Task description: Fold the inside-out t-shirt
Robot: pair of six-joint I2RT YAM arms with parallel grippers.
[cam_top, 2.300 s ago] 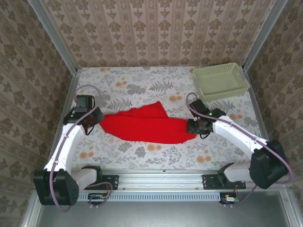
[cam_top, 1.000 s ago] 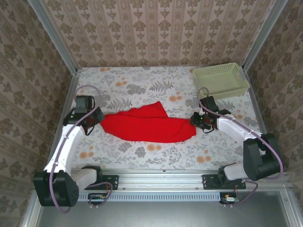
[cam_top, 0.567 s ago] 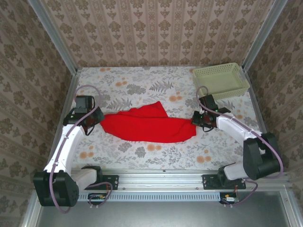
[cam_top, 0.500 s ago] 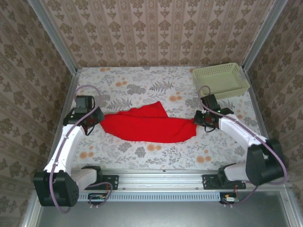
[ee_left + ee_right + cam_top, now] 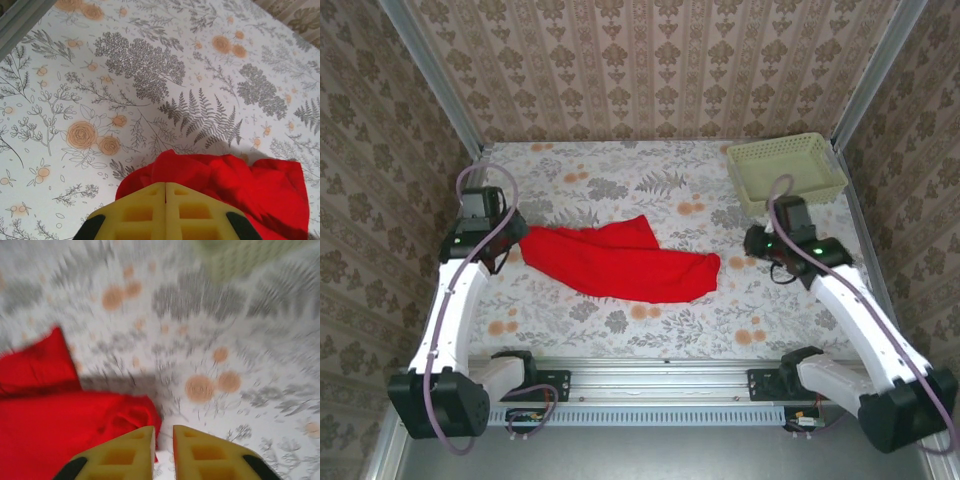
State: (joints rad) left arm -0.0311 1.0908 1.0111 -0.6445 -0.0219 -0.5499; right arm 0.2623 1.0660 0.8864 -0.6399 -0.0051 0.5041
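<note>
Shirt: the inside-out t-shirt (image 5: pixel 620 262) is lying as a rumpled strip across the middle of the floral worktop (image 5: pixel 620 175), with one corner pointing toward the far side.
Left gripper: the left gripper (image 5: pixel 165 184) is pressing its yellow fingers together at the shirt's left end. Red cloth is bunching right at the tips, so it seems to be pinching the fabric.
Right gripper: the right gripper (image 5: pixel 163 429) is hovering just right of the shirt's right end with its fingers slightly parted, holding nothing. Its view is blurring.
Basket: the pale green basket (image 5: pixel 785 170) is sitting in the far right corner, well apart from the shirt.
Risk, one-sided hold: with only the left end pinched, any pull is likely dragging the whole strip instead of spreading it.
Risk, layers: the right end is curling over itself, so a pinch there is likely catching several layers.
Risk, thin grip: the left hold looks shallow, and a tug could be slipping it free.
</note>
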